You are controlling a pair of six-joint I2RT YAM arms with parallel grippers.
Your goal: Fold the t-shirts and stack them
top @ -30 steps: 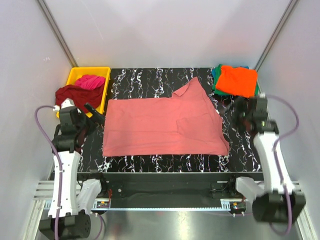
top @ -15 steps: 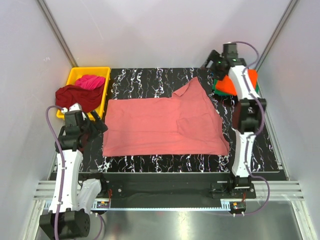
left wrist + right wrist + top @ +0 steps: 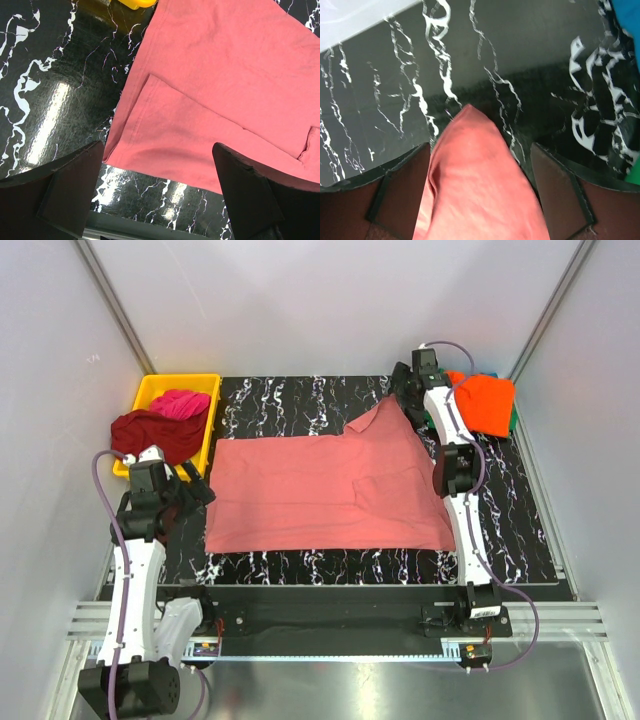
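The pink shirt (image 3: pixel 330 495) lies flat with its far tip right inside your right claw (image 3: pixel 479 175), spread wide, and a near corner under your left claw (image 3: pixel 157 182), also spread wide and holding nothing, so the fold looks just started: drop down, pinch, lift across.
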